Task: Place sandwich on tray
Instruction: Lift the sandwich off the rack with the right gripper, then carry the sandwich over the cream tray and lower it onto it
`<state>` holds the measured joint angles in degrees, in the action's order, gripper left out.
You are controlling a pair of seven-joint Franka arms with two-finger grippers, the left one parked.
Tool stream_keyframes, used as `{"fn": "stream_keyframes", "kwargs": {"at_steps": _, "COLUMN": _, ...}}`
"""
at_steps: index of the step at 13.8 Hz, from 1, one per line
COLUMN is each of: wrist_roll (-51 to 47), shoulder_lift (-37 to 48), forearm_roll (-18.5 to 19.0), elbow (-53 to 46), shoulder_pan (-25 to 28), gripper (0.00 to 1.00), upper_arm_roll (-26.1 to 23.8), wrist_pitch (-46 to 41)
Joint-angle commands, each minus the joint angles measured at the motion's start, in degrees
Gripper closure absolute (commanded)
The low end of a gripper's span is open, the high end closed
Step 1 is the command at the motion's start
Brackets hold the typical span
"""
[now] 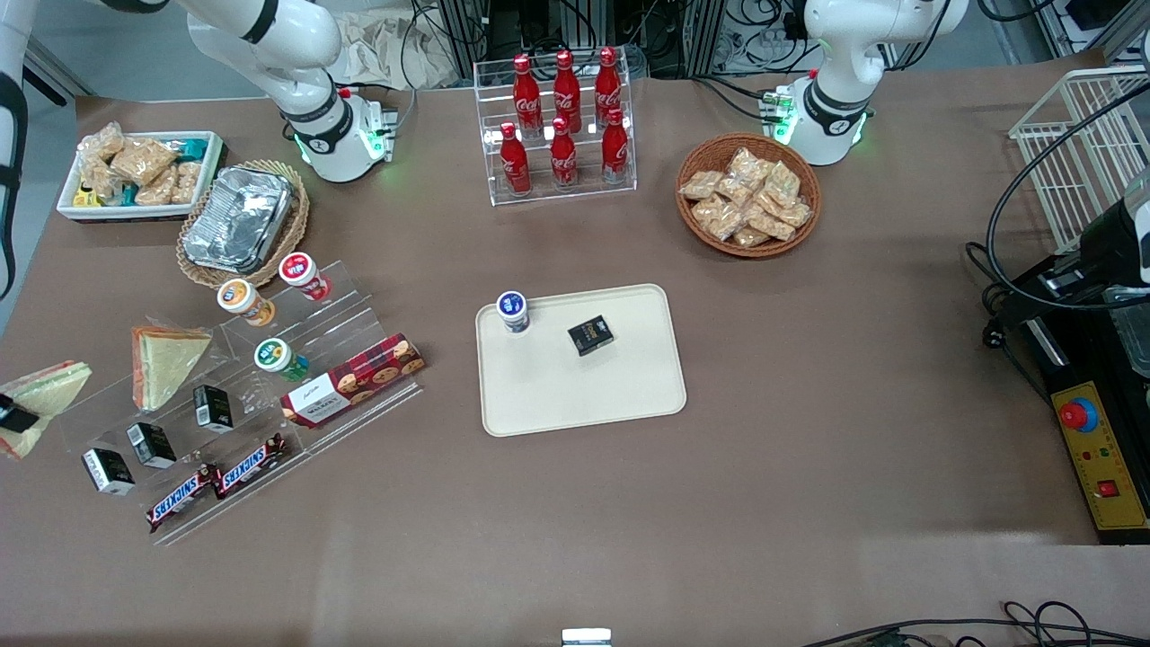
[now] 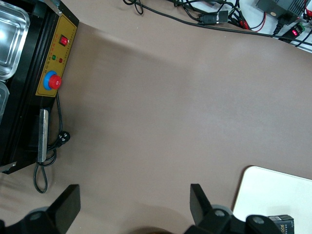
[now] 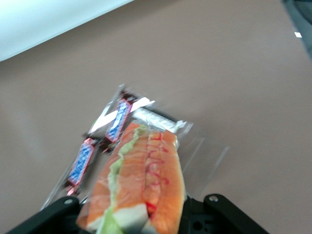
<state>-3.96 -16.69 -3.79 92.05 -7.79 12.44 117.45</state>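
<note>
The gripper (image 1: 11, 415) hangs at the working arm's end of the tabletop (image 1: 575, 521), its jaws clamped on the sandwich (image 1: 40, 400), which is held off the surface just beside a clear acrylic rack (image 1: 234, 404). The wrist view shows the wedge (image 3: 139, 183) gripped between the two jaws, its orange and green filling stripes facing the camera through the plastic wrap, with two Snickers bars (image 3: 100, 146) on the rack's lowest step below it.

The tray (image 1: 584, 386) lies near the middle of the tabletop, well apart from the sandwich, and carries a blue-lidded cup (image 1: 513, 311) at one corner and a small black box (image 1: 590, 335) beside it.

On the rack sit a second sandwich (image 1: 164, 361) with its pale bread face up, three lidded cups (image 1: 269, 310), a red biscuit box (image 1: 352, 380), three small black cartons (image 1: 153, 440) and the Snickers bars (image 1: 216, 483).

Farther from the camera stand a foil tray (image 1: 238, 220) in a wicker mat, a white bin of snacks (image 1: 135, 172), a clear stand of red cola bottles (image 1: 561, 121) and a wicker basket (image 1: 747, 193) of snack packets
</note>
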Motion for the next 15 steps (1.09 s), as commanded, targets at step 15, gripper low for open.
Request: {"fn": "stream_keyframes", "kwargs": {"at_steps": 15, "wrist_roll": -25.29, "shoulder_lift": 3.69, "forearm_roll": -2.01, "elbow": -1.17, "shoulder_pan": 40.12, "gripper": 1.00, "upper_arm_roll": -0.57, "wrist_pitch": -9.01}}
